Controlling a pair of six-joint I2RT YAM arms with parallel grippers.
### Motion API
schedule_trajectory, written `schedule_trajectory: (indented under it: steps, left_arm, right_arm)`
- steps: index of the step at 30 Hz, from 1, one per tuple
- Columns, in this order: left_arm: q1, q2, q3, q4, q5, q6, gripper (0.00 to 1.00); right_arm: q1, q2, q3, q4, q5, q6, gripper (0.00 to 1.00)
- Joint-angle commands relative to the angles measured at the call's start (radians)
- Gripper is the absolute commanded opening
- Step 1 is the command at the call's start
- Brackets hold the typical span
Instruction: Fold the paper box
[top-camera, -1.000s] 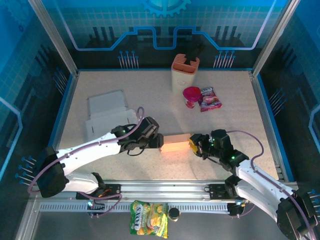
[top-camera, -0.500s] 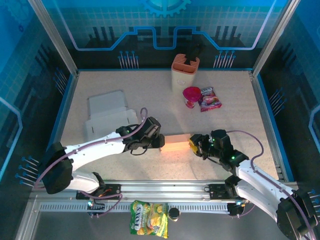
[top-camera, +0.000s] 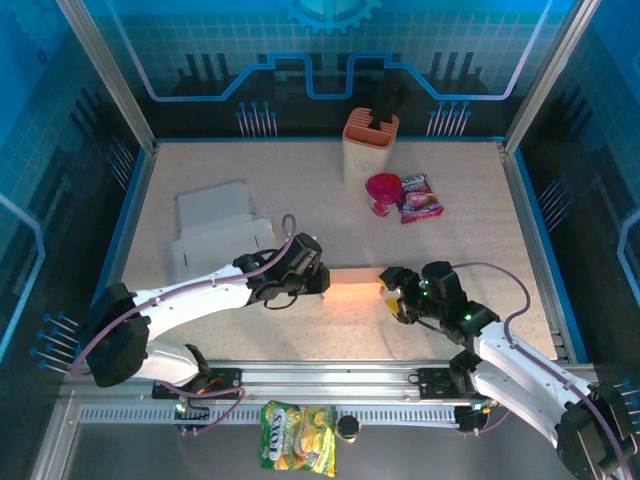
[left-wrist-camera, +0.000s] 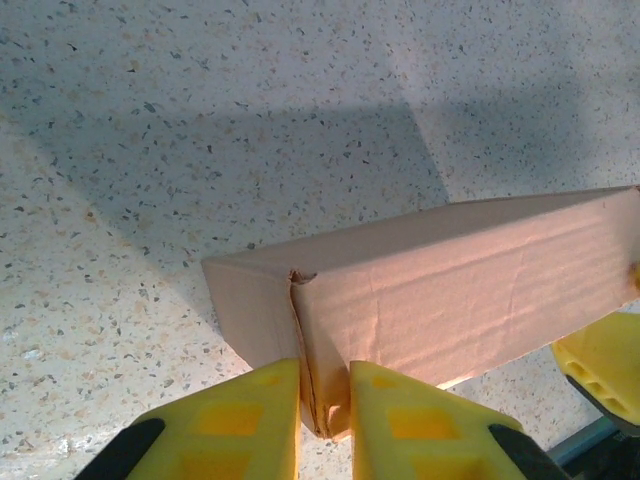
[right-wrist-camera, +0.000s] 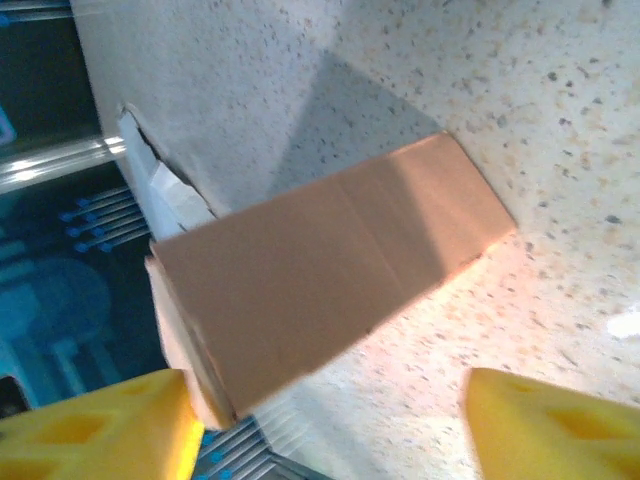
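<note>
The long tan paper box (top-camera: 352, 289) is lying on the speckled pale surface (top-camera: 300, 180), between both grippers. The left gripper (left-wrist-camera: 323, 385) is pinching the seam at the box's left end, likely pressing that flap flat while steadying the box. The right gripper (right-wrist-camera: 322, 405) is hanging spread wide at the opposite end, gripping nothing, probably lining up to close that side.

The whole tabletop (top-camera: 450, 250) is seen from up behind the arms; the cardboard box (top-camera: 352, 290) is shared, shot close-up by both wrist cams.
</note>
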Motion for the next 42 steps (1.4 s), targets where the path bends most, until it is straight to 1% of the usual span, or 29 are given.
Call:
schedule_trajectory:
  steps: [1, 4, 7, 11, 15, 19, 21, 26, 27, 29, 32, 34, 37, 40, 42]
  left_arm:
    - [-0.006, -0.009, -0.034, -0.051, 0.018, -0.012, 0.18]
    - [-0.012, -0.009, -0.033, -0.048, 0.019, -0.01, 0.16]
    - [-0.02, 0.0, -0.031, -0.047, 0.016, -0.01, 0.15]
    - [-0.035, 0.004, -0.034, -0.045, 0.007, -0.014, 0.15]
    - [-0.057, 0.001, -0.036, -0.041, -0.01, -0.023, 0.14]
    - [-0.098, 0.001, -0.033, -0.03, -0.037, -0.029, 0.13]
    - [-0.123, 0.006, -0.033, -0.02, -0.057, -0.034, 0.12]
    - [-0.191, 0.017, -0.046, 0.023, -0.128, -0.048, 0.12]
    - [-0.199, 0.019, -0.049, 0.032, -0.136, -0.05, 0.12]
    - [-0.21, 0.036, -0.054, 0.054, -0.145, -0.055, 0.14]
    - [-0.219, 0.072, -0.051, 0.075, -0.142, -0.057, 0.17]
    - [-0.221, 0.09, -0.044, 0.081, -0.137, -0.058, 0.19]
    - [-0.223, 0.092, -0.043, 0.09, -0.137, -0.069, 0.27]
    - [-0.223, 0.075, -0.043, 0.076, -0.155, -0.099, 0.38]
    - [-0.222, 0.068, -0.052, 0.084, -0.153, -0.131, 0.42]
  right_arm:
    - [0.073, -0.045, 0.062, -0.109, 0.099, 0.028, 0.84]
    - [0.135, -0.04, 0.067, -0.081, 0.167, 0.116, 0.93]
    - [0.159, 0.013, 0.075, -0.007, 0.202, 0.165, 0.97]
    - [0.157, 0.117, 0.089, 0.113, 0.199, 0.202, 0.99]
    - [0.149, 0.201, 0.11, 0.183, 0.193, 0.21, 0.99]
    - [0.138, 0.236, 0.097, 0.228, 0.182, 0.19, 0.95]
    - [0.118, 0.239, 0.07, 0.264, 0.164, 0.161, 0.89]
    - [0.053, 0.219, -0.041, 0.445, 0.085, 0.08, 0.75]
    - [0.045, 0.21, -0.05, 0.451, 0.074, 0.065, 0.74]
    - [0.027, 0.19, -0.045, 0.397, 0.033, 0.025, 0.76]
    - [0.003, 0.162, -0.024, 0.247, -0.014, -0.024, 0.83]
    - [-0.006, 0.122, -0.01, 0.115, -0.021, -0.044, 0.89]
    - [-0.015, 0.042, 0.046, -0.157, 0.021, -0.111, 0.95]
    - [-0.041, -0.011, 0.069, -0.297, 0.043, -0.173, 0.95]
    - [-0.067, -0.024, 0.07, -0.335, 0.03, -0.21, 0.95]
